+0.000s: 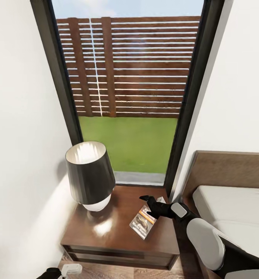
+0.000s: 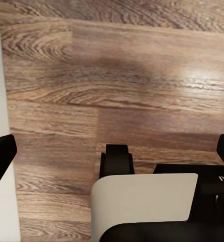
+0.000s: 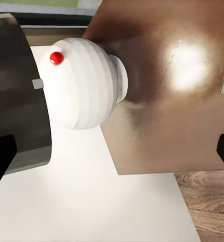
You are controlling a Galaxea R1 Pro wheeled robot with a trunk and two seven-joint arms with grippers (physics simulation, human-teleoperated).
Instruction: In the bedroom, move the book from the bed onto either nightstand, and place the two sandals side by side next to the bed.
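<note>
Reaching over the nightstand (image 1: 106,228), the right gripper (image 1: 149,201) hangs just above the book (image 1: 142,222), at the book's far edge. The book lies flat on the nightstand's glossy top, near the right front corner, close beside the bed (image 1: 238,209). Whether the fingers touch the cover cannot be told. In the right wrist view the two fingertips sit wide apart, nothing between them, facing a lamp (image 1: 90,176) with a white ribbed base (image 3: 84,83). Left gripper (image 2: 112,166): fingers spread over wood floor (image 2: 117,85).
</note>
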